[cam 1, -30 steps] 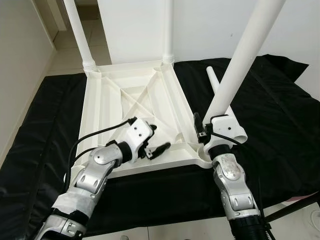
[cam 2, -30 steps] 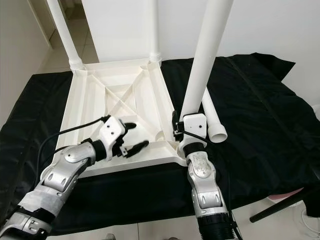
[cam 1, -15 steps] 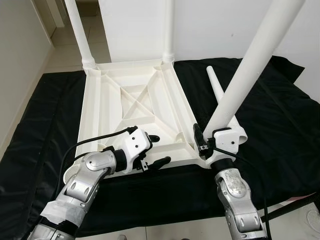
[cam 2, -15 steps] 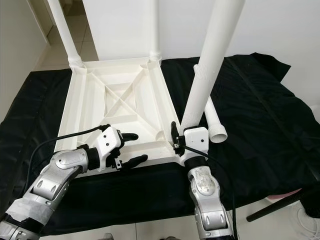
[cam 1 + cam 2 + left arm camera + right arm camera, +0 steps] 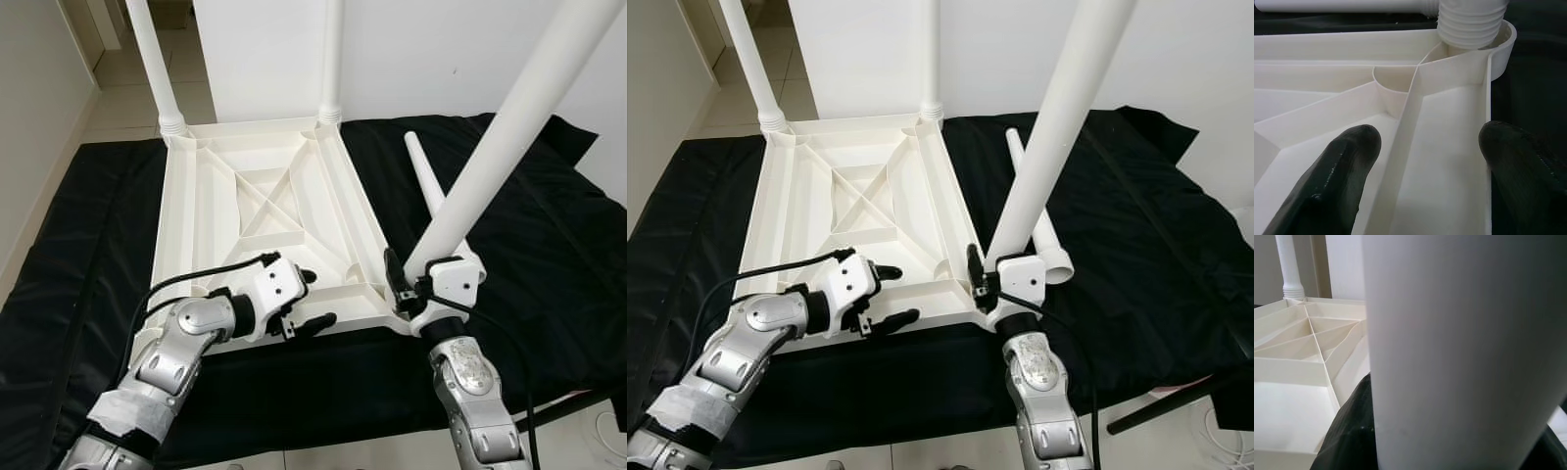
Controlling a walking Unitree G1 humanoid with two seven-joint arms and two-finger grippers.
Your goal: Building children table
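The white ribbed plastic table top (image 5: 265,211) lies upside down on the black cloth (image 5: 549,235). My right gripper (image 5: 423,284) pinches a long white plastic leg (image 5: 495,157) at its near right corner. My left gripper (image 5: 309,299), fingers spread, straddles its near edge.

A black cloth (image 5: 88,225) carries the upturned tabletop (image 5: 211,211) and a loose leg (image 5: 423,176).

Left gripper (image 5: 312,300): fingers being held spread apart, arm bent inward.
Right gripper (image 5: 423,284): being kept clamped, forearm upright.
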